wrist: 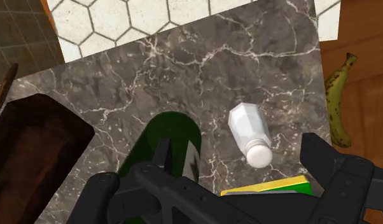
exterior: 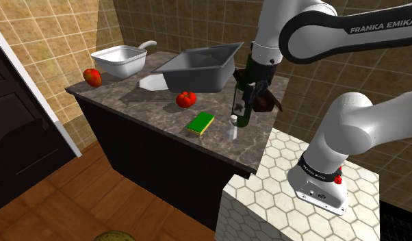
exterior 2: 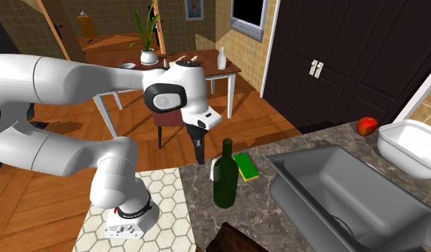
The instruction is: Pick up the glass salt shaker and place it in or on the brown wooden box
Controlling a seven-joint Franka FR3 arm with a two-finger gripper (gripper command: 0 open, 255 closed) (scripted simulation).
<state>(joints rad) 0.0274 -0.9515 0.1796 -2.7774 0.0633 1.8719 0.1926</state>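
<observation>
Shoulder view, taken from its left: a red apple (exterior: 92,77), a white basin (exterior: 119,60) and a grey sink (exterior: 198,67) sit toward the back of the dark marble counter (exterior: 163,118), well apart from the work and no obstacle to it. Next come a tomato (exterior: 186,99) and a green-and-yellow sponge (exterior: 200,123). Just beside the sponge stands the salt shaker (exterior: 233,128), upright with a white cap, near the counter's front edge. A dark green bottle (exterior: 243,115) rises just beside it, and the brown box (exterior: 269,103) lies beyond the bottle, close to the arm.

In the wrist view the gripper (wrist: 238,145) hovers over this cluster with its 2 fingers spread wide, clasping nothing. The shaker shows between their lines but untouched, so the grasp is not yet made. That spread looks chosen to straddle the shaker's body on the way down.

The bottle crowds 1 finger, and the sponge lies under the other. I judge the descent needs care to slip into the gap beside the shaker without knocking the bottle. Since the box sits on the bottle's far side, the carry likely calls for a lift clear of the bottle's neck.
</observation>
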